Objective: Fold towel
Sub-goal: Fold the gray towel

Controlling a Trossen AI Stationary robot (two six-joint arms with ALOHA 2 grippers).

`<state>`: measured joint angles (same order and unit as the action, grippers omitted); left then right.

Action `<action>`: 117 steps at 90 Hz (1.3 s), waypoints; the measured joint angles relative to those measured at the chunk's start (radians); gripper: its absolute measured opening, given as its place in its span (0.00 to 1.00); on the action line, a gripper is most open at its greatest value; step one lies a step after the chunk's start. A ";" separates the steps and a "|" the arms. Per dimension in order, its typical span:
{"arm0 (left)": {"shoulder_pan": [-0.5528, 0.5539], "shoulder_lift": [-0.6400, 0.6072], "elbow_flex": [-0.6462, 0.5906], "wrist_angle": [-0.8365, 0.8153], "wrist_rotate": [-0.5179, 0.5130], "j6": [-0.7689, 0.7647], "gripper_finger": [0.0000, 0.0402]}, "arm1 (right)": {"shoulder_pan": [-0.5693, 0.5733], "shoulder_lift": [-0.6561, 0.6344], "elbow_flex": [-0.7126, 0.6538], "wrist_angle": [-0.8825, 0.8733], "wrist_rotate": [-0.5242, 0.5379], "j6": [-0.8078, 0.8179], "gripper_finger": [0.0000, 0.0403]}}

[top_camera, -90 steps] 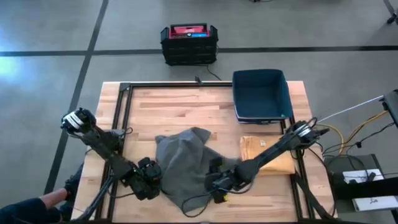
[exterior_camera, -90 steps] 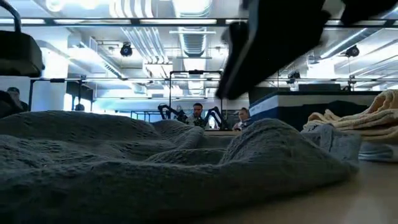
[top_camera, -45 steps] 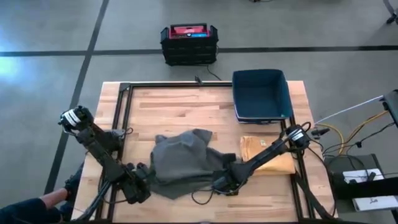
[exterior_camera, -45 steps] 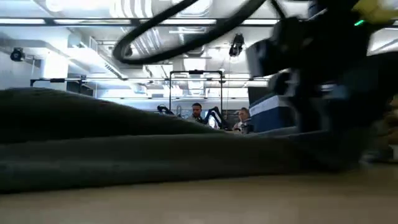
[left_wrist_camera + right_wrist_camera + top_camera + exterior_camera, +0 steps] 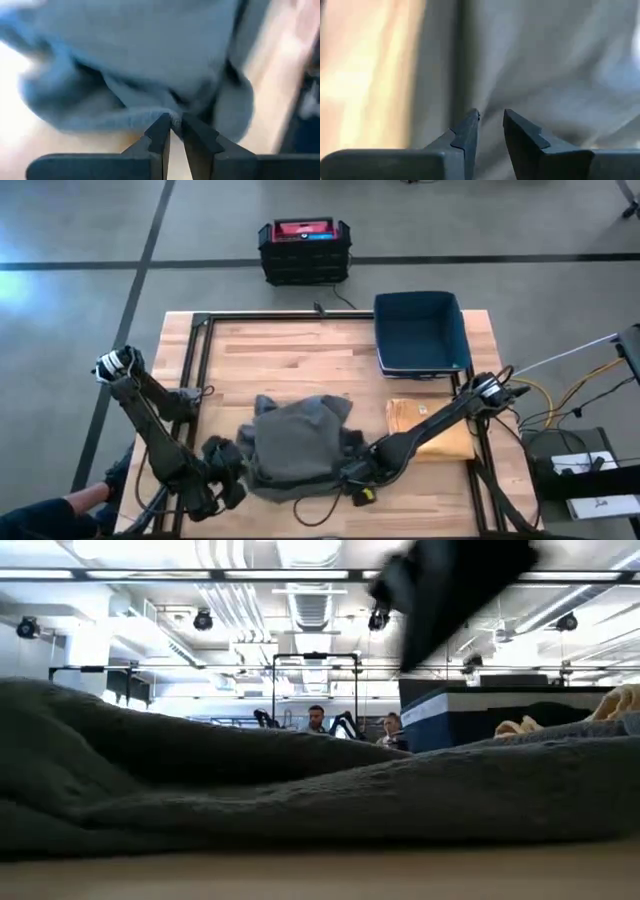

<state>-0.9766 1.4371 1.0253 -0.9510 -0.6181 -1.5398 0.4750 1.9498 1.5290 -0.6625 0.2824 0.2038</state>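
The grey towel lies bunched on the wooden table toward its near edge, and fills the low view. My left gripper is low at the towel's near left side and is shut on it. At the towel's near right side, my right gripper has its fingers almost together over the cloth. The body of the towel rests on the table. My left gripper pinches a rolled edge of the towel between its two fingertips, coming in low from the table's left. The cloth spreads away beyond the fingers and lies slack. My right gripper has no cloth in the narrow gap between its fingertips, coming in low from the table's right.
A folded tan towel lies to the right, under the right arm. A dark blue bin stands at the far right of the table. A black and red case sits on the floor beyond the table. People sit far off in the room.
The towel's near flap, which reached toward the table's near edge, has been drawn in, and the towel is now a more compact heap. Only the left gripper holds the towel now; it shifted toward the table's left edge.
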 joint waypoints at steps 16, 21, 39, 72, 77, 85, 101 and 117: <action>0.060 0.003 -0.138 0.055 0.125 0.039 0.06 | -0.111 0.073 -0.006 0.238 0.045 -0.092 0.14; 0.061 0.005 -0.195 0.120 0.171 0.036 0.06 | -0.152 0.106 -0.009 0.269 0.018 -0.089 0.13; 0.042 0.037 -0.410 0.550 0.217 -0.023 0.05 | -0.249 0.220 -0.008 0.249 -0.141 -0.092 0.07; -0.159 0.072 -0.444 0.715 0.328 -0.414 0.05 | -0.372 0.177 -0.009 -0.259 0.050 -0.023 0.00; -0.184 0.072 -0.427 0.698 0.338 -0.470 0.05 | -0.389 0.167 -0.010 -0.285 0.072 0.007 0.00; -0.194 0.067 -0.374 0.627 0.374 -0.513 0.05 | -0.408 0.126 -0.010 -0.319 0.083 0.039 0.00; -0.178 0.053 -0.147 0.252 0.372 -0.481 0.05 | -0.392 0.021 0.003 -0.233 0.084 0.040 0.00; -0.151 0.050 0.037 -0.090 0.009 -0.351 0.05 | -0.326 -0.016 0.004 0.073 -0.029 -0.015 0.00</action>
<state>-1.1274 1.4876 1.0625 -1.0409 -0.6088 -1.8904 0.1491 1.9336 1.5326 -0.5893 0.2533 0.1891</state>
